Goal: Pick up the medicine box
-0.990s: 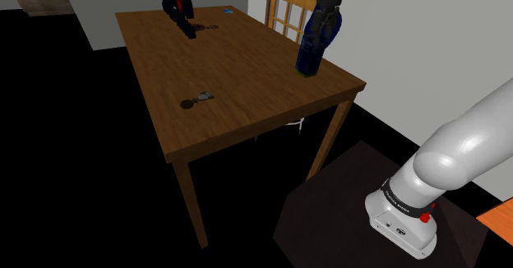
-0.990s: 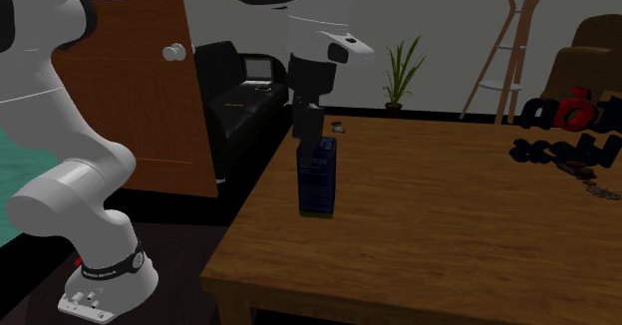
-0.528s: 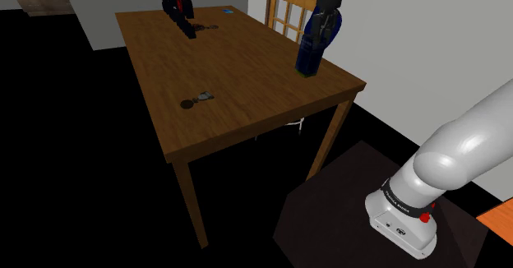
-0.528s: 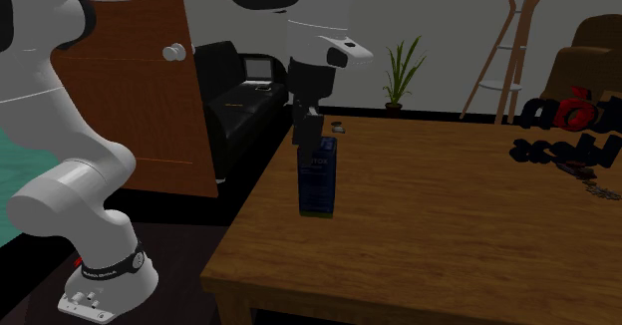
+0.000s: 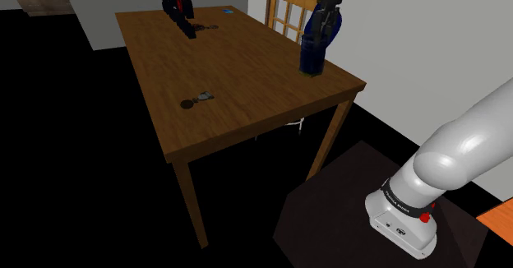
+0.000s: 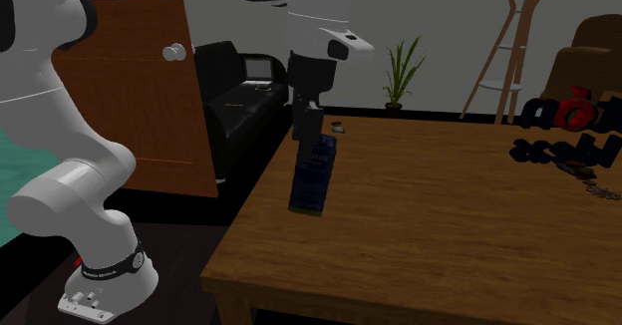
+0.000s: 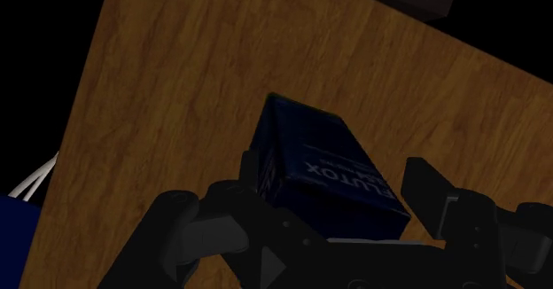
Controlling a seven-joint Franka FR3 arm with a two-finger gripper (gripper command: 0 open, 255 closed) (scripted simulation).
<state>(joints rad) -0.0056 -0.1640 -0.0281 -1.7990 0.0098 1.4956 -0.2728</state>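
Brown wood grain covers the table (image 5: 238,81) we work over, with black floor around its legs. Nearest the shoulder camera, the arm's white base (image 5: 404,213) sits on its dark stand (image 5: 321,217). Further in, a few small dark objects (image 5: 197,100) lie near the tabletop's near left corner. Beyond them, close to the table edge at the shoulder view's right, we see the dark blue medicine box (image 5: 311,58) standing on end. It is tilted, its upper end leaning toward the second exterior view's right. The black gripper (image 5: 319,34) comes down on it from above and is still open around the upper end. From the wrist, one of the fingers (image 7: 251,167) presses one side and its partner is still clear of the other, with the lettering "FLUTOX" between them. We cannot tell whether the box's lower edge touches the wood. Behind the box stands a wooden door with panes. At the table's far end rest a black and red object (image 5: 177,3) and a small blue item (image 5: 227,11).
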